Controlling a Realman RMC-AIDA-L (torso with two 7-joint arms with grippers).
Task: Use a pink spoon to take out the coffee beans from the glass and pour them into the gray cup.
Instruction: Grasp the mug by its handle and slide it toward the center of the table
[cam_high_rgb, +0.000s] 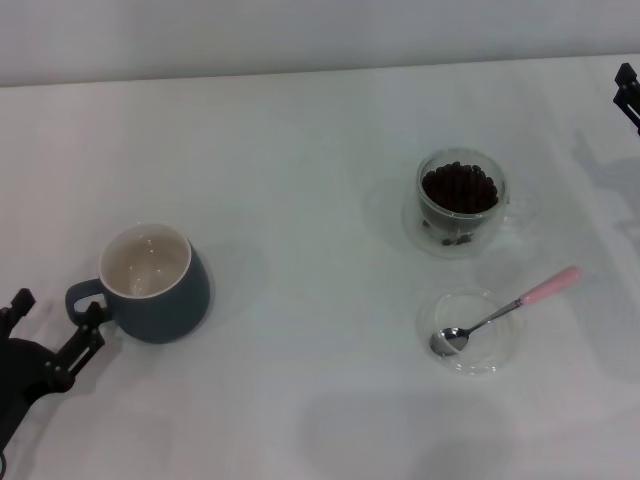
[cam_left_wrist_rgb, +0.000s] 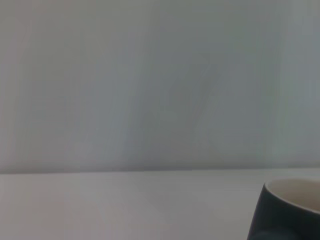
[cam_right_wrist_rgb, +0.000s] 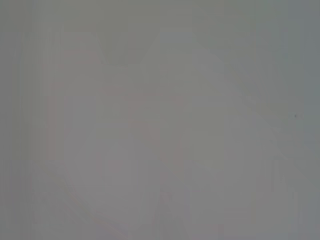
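Note:
The gray cup (cam_high_rgb: 150, 283) stands on the left of the white table with its handle toward my left gripper (cam_high_rgb: 55, 312). That gripper is open at the bottom-left corner, one fingertip close to the handle. The cup's rim (cam_left_wrist_rgb: 292, 200) also shows in the left wrist view. On the right stands the glass (cam_high_rgb: 461, 203), filled with coffee beans (cam_high_rgb: 459, 187). In front of it the pink spoon (cam_high_rgb: 505, 312) lies with its bowl in a clear saucer (cam_high_rgb: 482, 355) and its handle pointing back right. My right gripper (cam_high_rgb: 628, 92) is just visible at the far right edge, away from everything.
The white table (cam_high_rgb: 320, 150) runs back to a pale wall. The right wrist view shows only a blank pale surface.

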